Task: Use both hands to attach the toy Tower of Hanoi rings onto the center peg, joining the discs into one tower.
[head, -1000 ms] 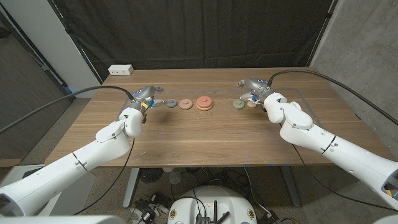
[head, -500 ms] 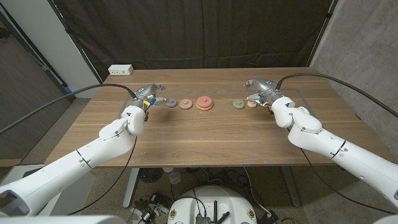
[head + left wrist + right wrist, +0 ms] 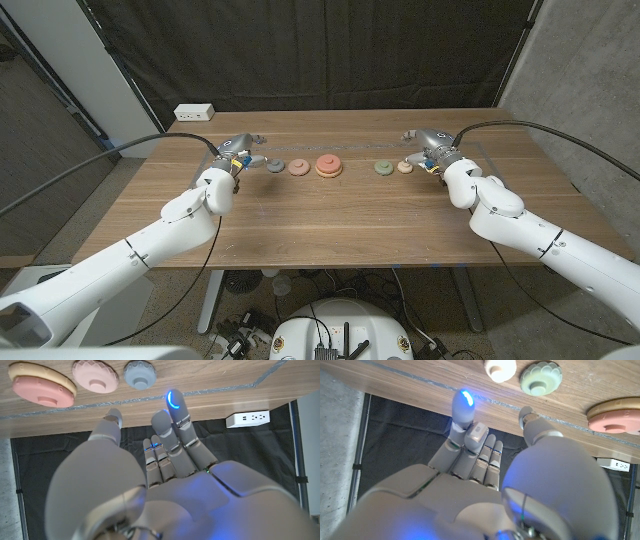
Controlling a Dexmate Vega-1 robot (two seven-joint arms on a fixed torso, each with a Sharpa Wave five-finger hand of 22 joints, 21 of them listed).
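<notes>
Stacking is barely begun: only the pink disc (image 3: 329, 162) sits on the orange base (image 3: 329, 171), both hands (image 3: 238, 150) (image 3: 428, 145) empty, fingers apart.

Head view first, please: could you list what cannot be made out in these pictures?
- Center peg: in the head view the orange and pink stack is too small to show one.
- Stack: cut by the frame edge in the right wrist view.
- Left hand, right hand: clear of the table; palms face away from the wrist cameras.
</notes>
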